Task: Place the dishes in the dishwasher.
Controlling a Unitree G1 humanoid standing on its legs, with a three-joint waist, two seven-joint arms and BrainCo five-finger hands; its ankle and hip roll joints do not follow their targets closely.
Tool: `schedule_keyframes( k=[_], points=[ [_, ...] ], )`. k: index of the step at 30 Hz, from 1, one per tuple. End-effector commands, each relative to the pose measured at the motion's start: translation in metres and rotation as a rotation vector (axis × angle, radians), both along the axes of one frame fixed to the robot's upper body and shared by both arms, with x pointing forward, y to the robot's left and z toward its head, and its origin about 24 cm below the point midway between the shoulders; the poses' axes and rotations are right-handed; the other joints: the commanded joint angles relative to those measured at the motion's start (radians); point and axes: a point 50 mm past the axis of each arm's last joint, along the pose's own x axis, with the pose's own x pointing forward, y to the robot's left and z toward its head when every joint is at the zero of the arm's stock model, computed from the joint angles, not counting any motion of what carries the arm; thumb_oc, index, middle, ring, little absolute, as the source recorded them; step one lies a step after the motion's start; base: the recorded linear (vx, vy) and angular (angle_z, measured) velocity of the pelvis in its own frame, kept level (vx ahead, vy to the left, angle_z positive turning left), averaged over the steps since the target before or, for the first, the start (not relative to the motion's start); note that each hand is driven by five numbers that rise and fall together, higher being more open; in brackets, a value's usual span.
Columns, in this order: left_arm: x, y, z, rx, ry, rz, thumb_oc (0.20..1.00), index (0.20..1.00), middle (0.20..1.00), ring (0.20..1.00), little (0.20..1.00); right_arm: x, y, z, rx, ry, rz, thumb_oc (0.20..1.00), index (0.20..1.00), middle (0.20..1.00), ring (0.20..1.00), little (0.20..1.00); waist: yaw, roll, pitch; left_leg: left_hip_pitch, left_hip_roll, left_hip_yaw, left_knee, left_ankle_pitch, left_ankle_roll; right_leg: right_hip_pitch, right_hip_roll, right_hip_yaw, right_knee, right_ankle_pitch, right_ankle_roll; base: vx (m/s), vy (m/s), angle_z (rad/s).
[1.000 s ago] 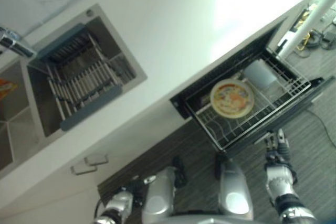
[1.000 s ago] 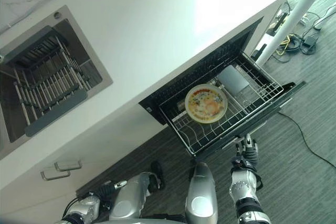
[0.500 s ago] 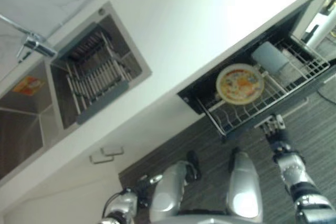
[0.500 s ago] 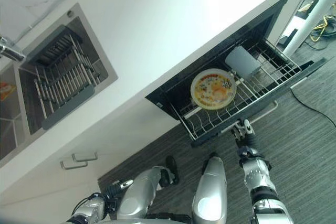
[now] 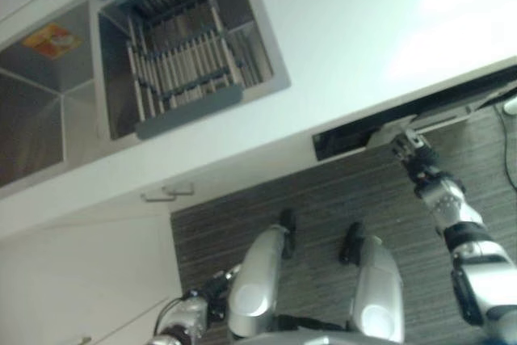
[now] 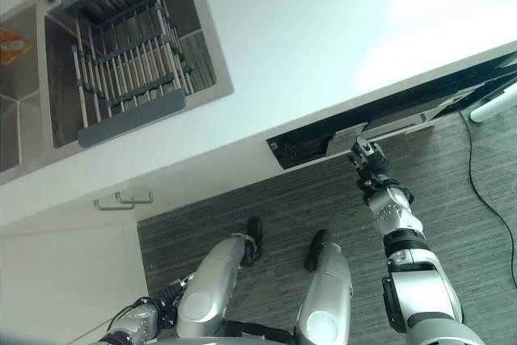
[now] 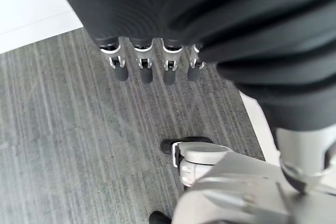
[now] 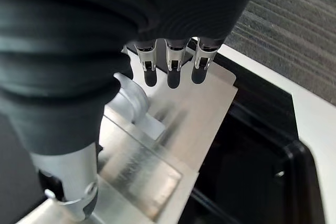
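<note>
White table (image 6: 323,46) is seen with a sink rack (image 6: 121,66) at far left; the left hand (image 7: 152,66) hangs over grey floor (image 7: 63,129), fingers straight and empty. At right, the dishwasher drawer (image 6: 380,123) is nearly closed, dishes unseen; the right hand (image 6: 365,159), fingers (image 8: 170,72) straight, presses its metal front. Closing appears underway; a final push seems needed.

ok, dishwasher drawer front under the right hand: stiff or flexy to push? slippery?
Likely stiff: the drawer front looks like flat sheet metal in the right wrist view. Its brushed, reflective face could be slippery under the right hand, whose straight fingers reach over it. It probably slides straight, sitting nearly flush under the counter.
</note>
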Motion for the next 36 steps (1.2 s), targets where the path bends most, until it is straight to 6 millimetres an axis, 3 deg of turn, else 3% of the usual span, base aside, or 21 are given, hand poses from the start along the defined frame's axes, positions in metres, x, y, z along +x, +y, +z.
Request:
schedule_keyframes(
  k=[1, 8, 14, 19, 23, 27, 28, 29, 30, 31, 33, 35, 36],
  points=[
    [-0.017, 0.023, -0.001, 0.052, 0.048, 0.019, 1.000, 1.000, 1.000, 1.000, 1.000, 0.044, 0.045, 0.117, -0.157, -0.412, 0.202, 1.000, 1.000, 1.000, 1.000, 1.000, 0.040, -0.021, -0.025, 0.065, -0.042, 0.000, -0.144, 0.034, 0.066, 0.020, 0.034, 0.005, 0.068, -0.075, -0.018, 0.02, -0.004, 0.11],
    [-0.014, 0.037, 0.004, 0.048, 0.072, 0.025, 1.000, 1.000, 1.000, 1.000, 1.000, 0.052, 0.040, 0.172, -0.281, -0.479, 0.161, 1.000, 1.000, 1.000, 1.000, 1.000, 0.087, -0.043, -0.025, 0.034, -0.041, -0.024, -0.159, 0.048, 0.067, 0.024, 0.040, -0.008, -0.016, -0.021, 0.009, 0.02, -0.044, 0.14],
    [-0.017, 0.048, 0.006, 0.057, 0.093, 0.024, 1.000, 1.000, 1.000, 1.000, 1.000, 0.053, 0.040, 0.186, -0.286, -0.502, 0.150, 1.000, 1.000, 1.000, 1.000, 1.000, 0.100, -0.074, -0.025, 0.055, -0.040, -0.030, -0.186, 0.054, 0.061, 0.069, 0.047, -0.021, -0.130, 0.040, 0.035, 0.04, -0.096, 0.10],
    [-0.008, 0.060, 0.012, 0.078, 0.074, 0.053, 1.000, 1.000, 1.000, 1.000, 1.000, 0.057, 0.052, 0.208, -0.281, -0.556, 0.158, 1.000, 1.000, 1.000, 1.000, 1.000, 0.110, -0.093, -0.025, 0.049, -0.033, -0.034, -0.181, 0.051, 0.053, 0.087, 0.055, -0.030, -0.219, 0.094, 0.056, 0.00, -0.115, 0.06],
    [0.001, 0.062, 0.017, 0.083, 0.030, 0.049, 1.000, 1.000, 1.000, 1.000, 1.000, 0.060, 0.055, 0.192, -0.265, -0.484, 0.164, 1.000, 1.000, 1.000, 1.000, 1.000, 0.109, -0.104, -0.025, 0.061, -0.028, -0.035, -0.198, 0.057, 0.046, 0.111, 0.073, -0.029, -0.248, 0.096, 0.055, -0.05, -0.091, 0.02],
    [0.025, 0.057, 0.026, 0.060, -0.101, 0.149, 1.000, 1.000, 1.000, 1.000, 1.000, 0.043, 0.051, 0.077, -0.262, -0.174, 0.196, 1.000, 1.000, 1.000, 1.000, 1.000, 0.067, -0.100, -0.042, 0.159, -0.017, -0.024, -0.275, 0.083, 0.023, 0.205, 0.082, -0.027, -0.322, 0.101, 0.057, -0.04, -0.043, 0.01],
    [0.027, 0.056, 0.027, 0.050, -0.115, 0.164, 1.000, 1.000, 1.000, 1.000, 1.000, 0.038, 0.051, 0.061, -0.263, -0.136, 0.203, 1.000, 1.000, 1.000, 1.000, 1.000, 0.059, -0.097, -0.050, 0.171, -0.014, -0.020, -0.284, 0.085, 0.019, 0.216, 0.082, -0.025, -0.331, 0.100, 0.057, -0.02, 0.033, -0.18],
    [0.031, 0.056, 0.029, 0.056, -0.136, 0.178, 1.000, 1.000, 1.000, 1.000, 1.000, 0.024, 0.052, 0.028, -0.237, -0.052, 0.214, 1.000, 1.000, 1.000, 1.000, 1.000, 0.038, -0.094, -0.069, 0.193, -0.009, -0.014, -0.306, 0.090, 0.012, 0.235, 0.085, -0.021, -0.352, 0.100, 0.057, -0.01, 0.025, -0.19],
    [0.031, 0.057, 0.030, 0.067, -0.139, 0.169, 1.000, 1.000, 1.000, 1.000, 1.000, 0.021, 0.052, 0.022, -0.227, -0.033, 0.213, 1.000, 1.000, 1.000, 1.000, 1.000, 0.035, -0.094, -0.073, 0.198, -0.008, -0.013, -0.311, 0.092, 0.010, 0.240, 0.085, -0.020, -0.357, 0.100, 0.057, -0.09, 0.031, -0.13],
    [0.034, 0.056, 0.031, 0.050, -0.159, 0.182, 1.000, 1.000, 1.000, 1.000, 1.000, 0.002, 0.055, -0.014, -0.222, 0.056, 0.207, 1.000, 1.000, 1.000, 1.000, 1.000, 0.010, -0.092, -0.095, 0.211, 0.001, 0.003, -0.335, 0.119, 0.006, 0.257, 0.091, -0.027, -0.390, 0.125, 0.050, -0.09, 0.019, -0.15],
    [0.035, 0.052, 0.033, 0.003, -0.202, 0.200, 1.000, 1.000, 1.000, 1.000, 1.000, -0.024, 0.056, -0.050, -0.212, 0.148, 0.205, 1.000, 1.000, 1.000, 1.000, 1.000, -0.013, -0.091, -0.121, 0.243, 0.007, 0.015, -0.367, 0.122, -0.003, 0.289, 0.096, -0.025, -0.421, 0.124, 0.053, -0.06, 0.012, -0.15],
    [0.029, 0.044, 0.030, -0.043, -0.217, 0.186, 1.000, 1.000, 1.000, 1.000, 1.000, -0.071, 0.044, -0.100, -0.188, 0.277, 0.188, 1.000, 1.000, 1.000, 1.000, 1.000, -0.037, -0.089, -0.168, 0.282, 0.014, 0.022, -0.398, 0.122, -0.012, 0.326, 0.099, -0.025, -0.446, 0.122, 0.056, -0.03, 0.004, -0.17],
    [0.029, 0.044, 0.030, -0.045, -0.217, 0.187, 1.000, 1.000, 1.000, 1.000, 1.000, -0.072, 0.044, -0.102, -0.187, 0.282, 0.185, 1.000, 1.000, 1.000, 1.000, 1.000, -0.038, -0.089, -0.170, 0.284, 0.014, 0.022, -0.399, 0.122, -0.013, 0.328, 0.099, -0.025, -0.447, 0.122, 0.056, -0.01, -0.006, -0.18]
  ],
)
